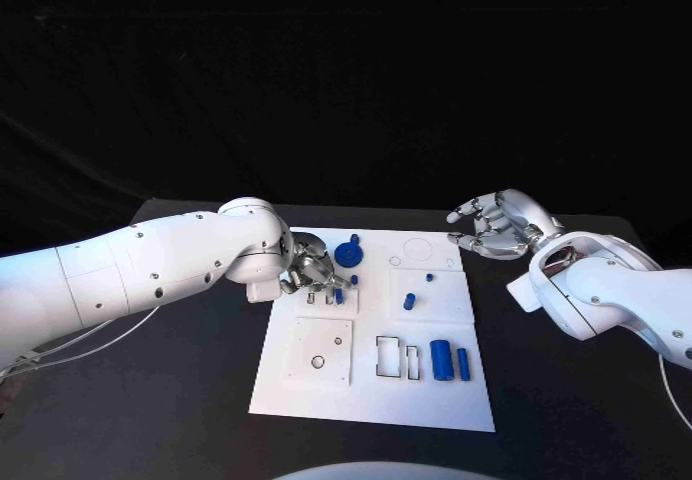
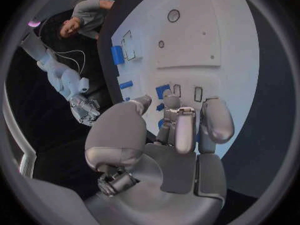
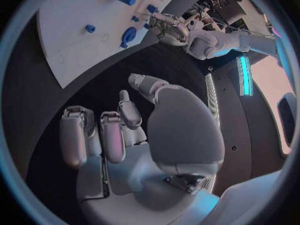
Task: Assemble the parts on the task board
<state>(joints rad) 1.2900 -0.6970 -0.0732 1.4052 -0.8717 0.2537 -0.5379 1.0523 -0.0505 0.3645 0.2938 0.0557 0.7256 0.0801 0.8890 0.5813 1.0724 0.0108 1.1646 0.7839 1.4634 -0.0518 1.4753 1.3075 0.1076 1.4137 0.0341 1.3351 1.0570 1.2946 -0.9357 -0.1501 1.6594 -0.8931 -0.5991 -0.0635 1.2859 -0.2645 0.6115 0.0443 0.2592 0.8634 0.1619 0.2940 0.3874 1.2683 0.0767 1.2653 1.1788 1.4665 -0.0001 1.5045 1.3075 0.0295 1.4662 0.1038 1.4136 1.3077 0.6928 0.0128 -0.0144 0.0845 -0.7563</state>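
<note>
The parts lie on the board (image 1: 433,400) in the middle of the table (image 1: 173,400): a round blue disc (image 1: 348,253) with small pegs (image 1: 338,295) beside it near the board's far left corner, a short peg (image 1: 408,299) at mid-board, and two cylinders on their sides next to open rectangular slots (image 1: 391,357) toward the near edge. They look small, rigid and light, probably smooth plastic that could slip or tip, so I would take each by its sides with fingertips, low on the body. The left hand (image 1: 306,272) hovers over the pegs at the board's left edge, fingers (image 2: 185,130) curled down close to them; whether they clamp a peg I cannot tell. The right hand (image 1: 498,225) hangs beyond the board's far right corner, fingers (image 3: 112,135) loosely bent and apart, holding nothing. No brand, label or writing is readable anywhere.
</note>
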